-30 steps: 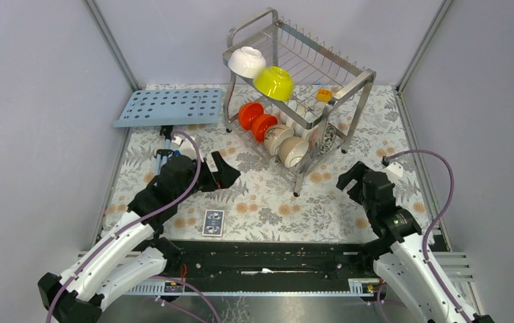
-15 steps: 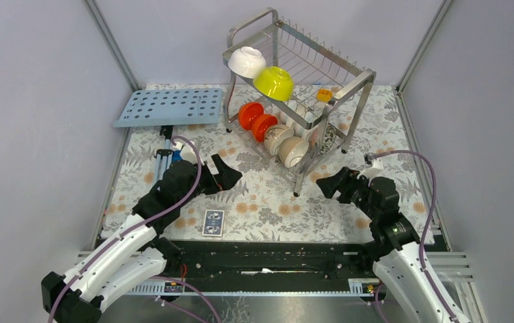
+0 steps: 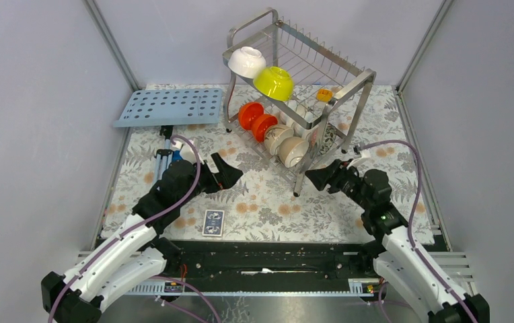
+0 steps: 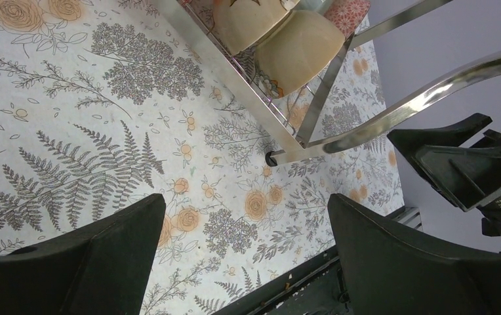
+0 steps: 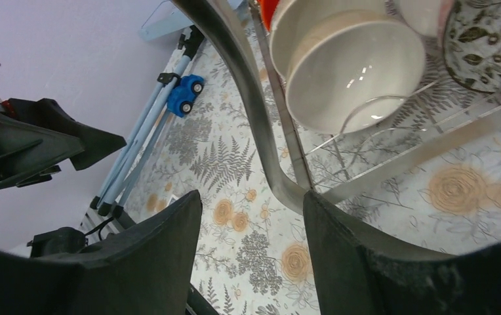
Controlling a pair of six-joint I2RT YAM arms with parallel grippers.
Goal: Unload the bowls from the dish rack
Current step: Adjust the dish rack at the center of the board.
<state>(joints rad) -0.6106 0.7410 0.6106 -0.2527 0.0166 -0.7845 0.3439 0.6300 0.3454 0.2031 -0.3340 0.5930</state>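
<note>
The dish rack partly hides its lower tier's white bowls.

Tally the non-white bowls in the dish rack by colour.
Yellow-green bowl: 1
Orange-red bowls: 2
Beige bowls: 2
Dark patterned bowl: 1
Total: 6
</note>
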